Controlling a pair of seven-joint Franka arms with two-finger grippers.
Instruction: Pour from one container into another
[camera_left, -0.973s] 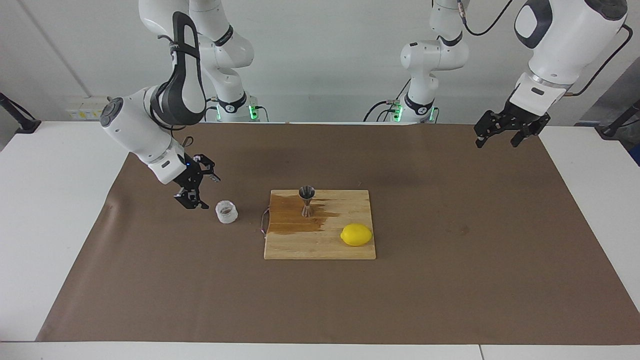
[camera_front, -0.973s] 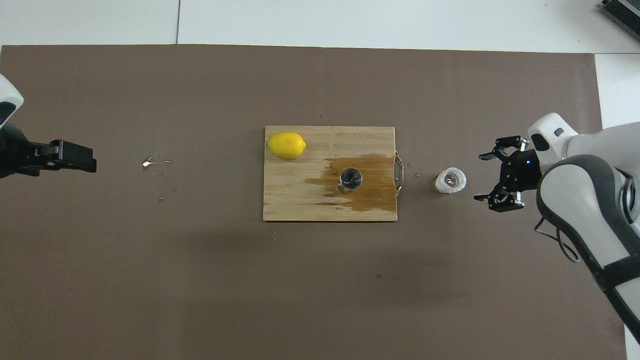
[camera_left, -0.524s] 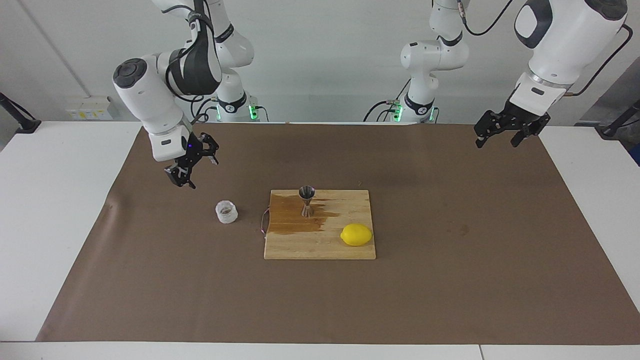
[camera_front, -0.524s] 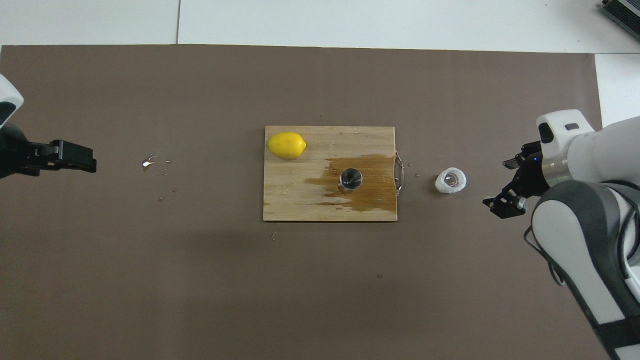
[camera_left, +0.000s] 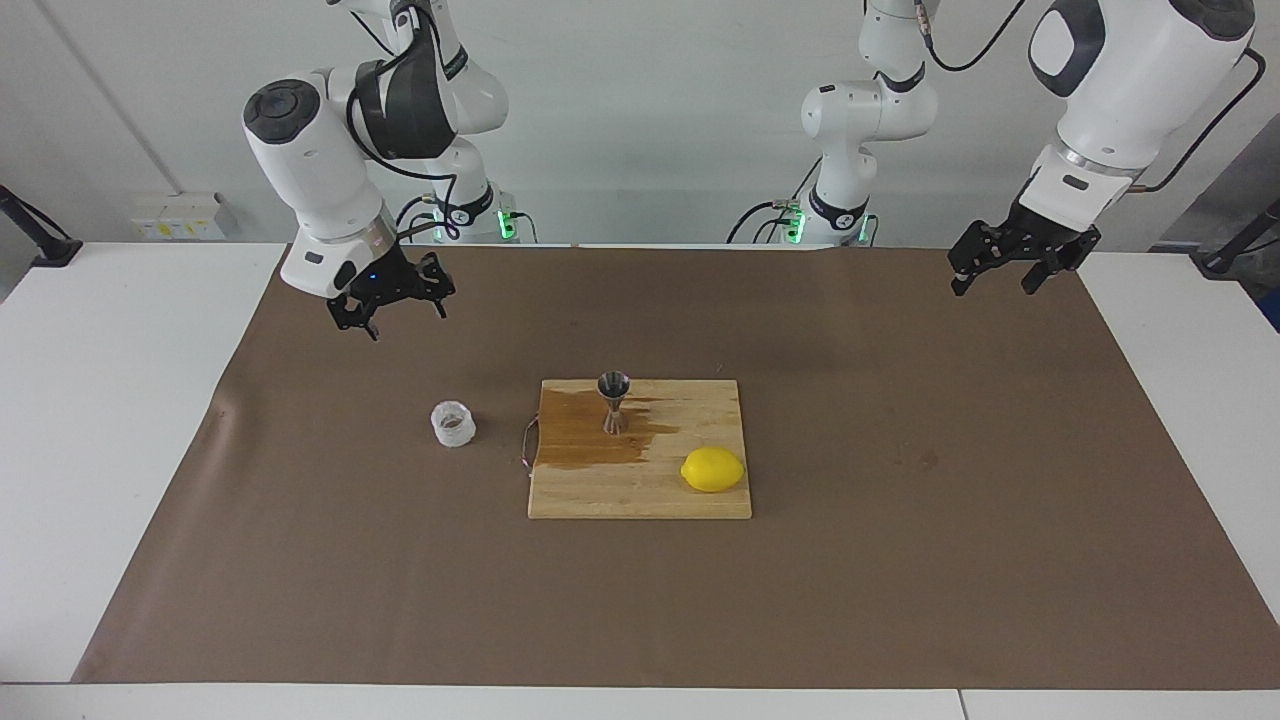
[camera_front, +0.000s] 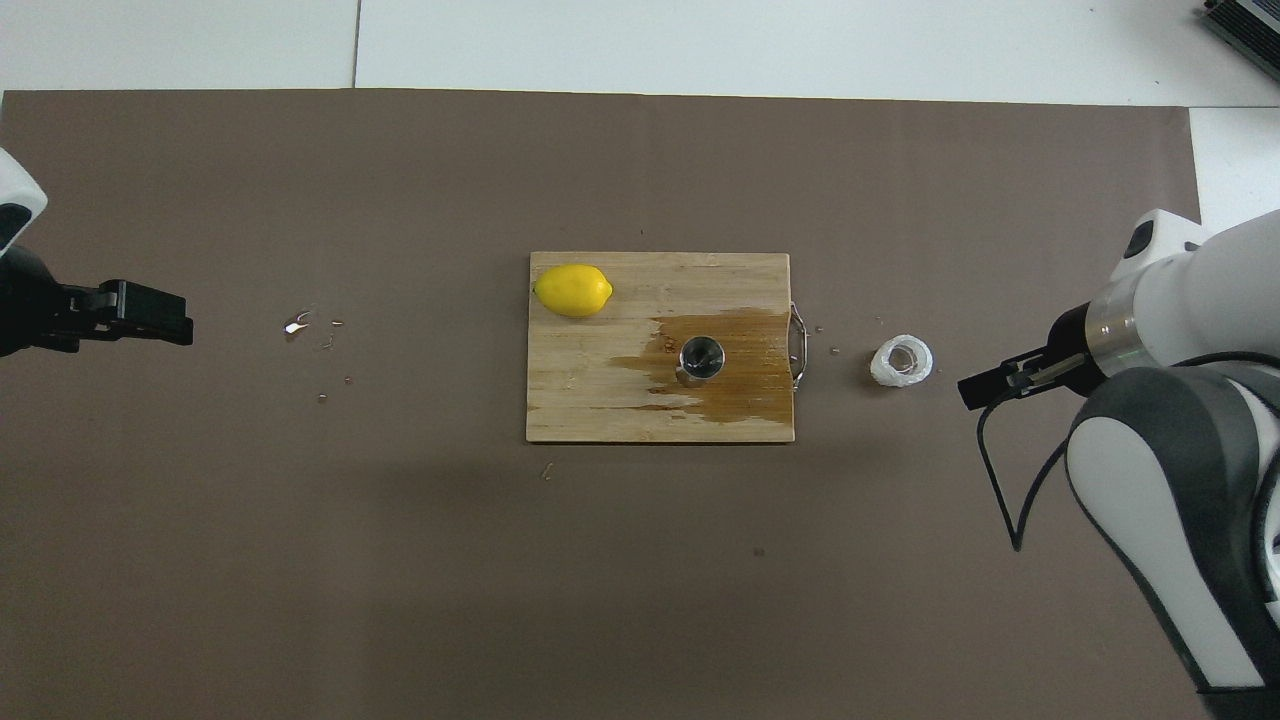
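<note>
The small clear cup (camera_left: 453, 423) (camera_front: 901, 361) stands upright on the brown paper, beside the cutting board toward the right arm's end. The steel jigger (camera_left: 614, 402) (camera_front: 702, 357) stands upright on the wooden board, in a dark wet patch. My right gripper (camera_left: 397, 312) (camera_front: 985, 387) hangs open and empty, raised over the paper well clear of the cup, which nothing touches. At the left arm's end of the paper my left gripper (camera_left: 992, 287) (camera_front: 160, 315) waits in the air, open and empty.
A wooden cutting board (camera_left: 640, 495) (camera_front: 590, 400) lies mid-table with a yellow lemon (camera_left: 713, 469) (camera_front: 573, 290) on it. A wet brown stain (camera_left: 580, 440) covers the board around the jigger. Small droplets (camera_front: 300, 325) lie on the paper toward the left arm's end.
My right gripper has risen from beside the cup and drawn away from it, turning its wrist while still pointing downward. The cup, jigger and left arm have not moved.
</note>
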